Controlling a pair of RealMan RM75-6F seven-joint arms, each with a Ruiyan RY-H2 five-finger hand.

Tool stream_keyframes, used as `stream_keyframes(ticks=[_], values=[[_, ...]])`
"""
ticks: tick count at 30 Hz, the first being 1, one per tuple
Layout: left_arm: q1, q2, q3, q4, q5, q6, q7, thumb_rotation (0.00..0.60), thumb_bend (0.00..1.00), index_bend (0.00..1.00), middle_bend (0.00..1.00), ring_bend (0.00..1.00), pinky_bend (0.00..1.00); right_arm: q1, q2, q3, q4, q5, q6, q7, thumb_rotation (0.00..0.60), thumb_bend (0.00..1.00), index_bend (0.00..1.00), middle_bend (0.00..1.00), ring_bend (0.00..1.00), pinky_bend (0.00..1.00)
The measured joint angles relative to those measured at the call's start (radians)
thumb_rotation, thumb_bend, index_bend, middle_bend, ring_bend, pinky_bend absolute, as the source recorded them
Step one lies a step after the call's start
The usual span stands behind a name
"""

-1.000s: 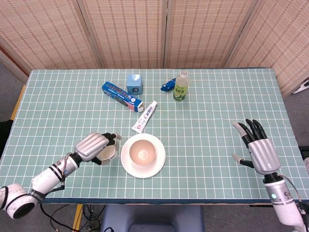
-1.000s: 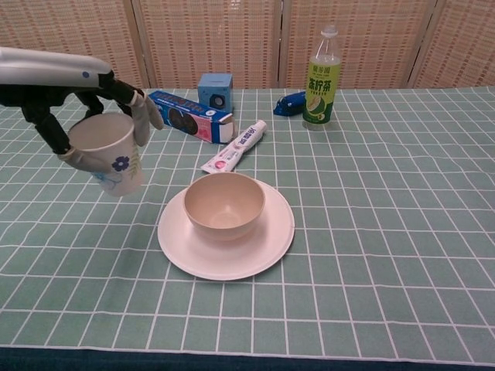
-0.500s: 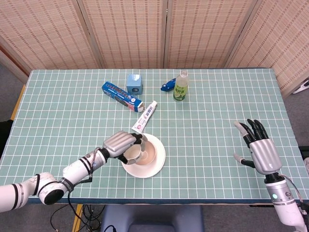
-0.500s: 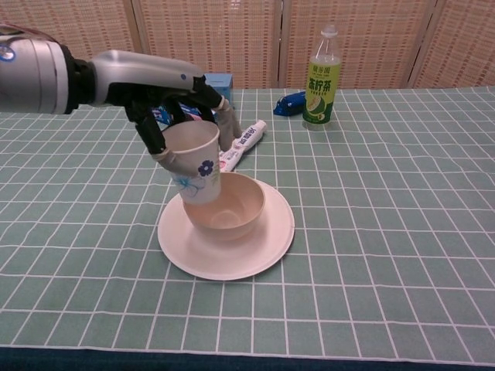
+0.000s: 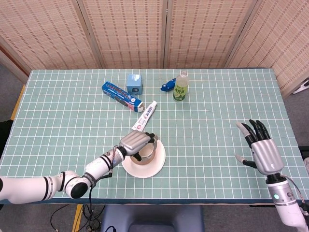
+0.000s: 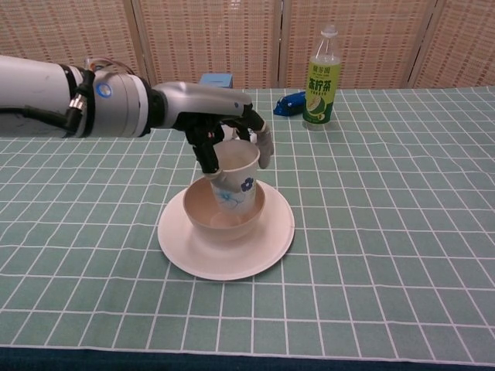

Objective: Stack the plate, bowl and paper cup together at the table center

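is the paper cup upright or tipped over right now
Upright: in the chest view the paper cup has its mouth up, lower part inside the bowl, held by the left hand.

Paper cup [image 6: 234, 177]: carried by left hand [image 6: 224, 127] from beside the plate [image 6: 267, 251], toward the table's left edge, to inside the bowl [image 6: 198, 212], now nearly upright.

We take the green drink bottle [image 5: 180, 86] as our mark on the green checked tablecloth [image 5: 217, 121]. Just left of it lies a small blue packet [image 5: 167, 86]. Further left stands a blue box [image 5: 134, 83], then a long blue biscuit box [image 5: 122, 95]. A toothpaste tube [image 5: 145, 116] lies nearer us, left of the bottle.
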Motion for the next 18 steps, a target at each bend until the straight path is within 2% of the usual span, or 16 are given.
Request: stream_keyframes(ticks=[7, 9, 12, 15, 18], values=[[-0.018, -0.034, 0.032, 0.026, -0.068, 0.027, 0.055, 0.6, 0.23, 0.36, 0.23, 0.26, 0.65, 0.0, -0.003, 0.0, 0.006, 0.0, -0.003, 0.006, 0.6, 0.14, 0.08, 0.16, 0.0, 0.0], [-0.023, -0.036, 0.042, 0.027, -0.079, 0.03, 0.075, 0.6, 0.23, 0.34, 0.23, 0.23, 0.62, 0.0, -0.003, 0.0, 0.007, 0.001, -0.003, 0.006, 0.6, 0.14, 0.08, 0.16, 0.0, 0.0], [-0.029, -0.03, 0.05, 0.016, -0.102, 0.03, 0.085, 0.6, 0.23, 0.27, 0.19, 0.13, 0.46, 0.0, -0.002, 0.0, 0.007, 0.001, -0.002, 0.006, 0.6, 0.14, 0.08, 0.16, 0.0, 0.0], [-0.033, -0.017, 0.056, 0.001, -0.121, 0.028, 0.091, 0.6, 0.23, 0.17, 0.09, 0.03, 0.31, -0.001, -0.002, 0.0, 0.006, 0.001, 0.0, 0.006, 0.6, 0.14, 0.08, 0.16, 0.0, 0.0], [-0.033, -0.001, 0.06, -0.015, -0.132, 0.033, 0.094, 0.6, 0.23, 0.09, 0.02, 0.0, 0.22, -0.003, 0.0, 0.001, 0.004, 0.0, 0.003, 0.007, 0.6, 0.14, 0.08, 0.16, 0.0, 0.0]])
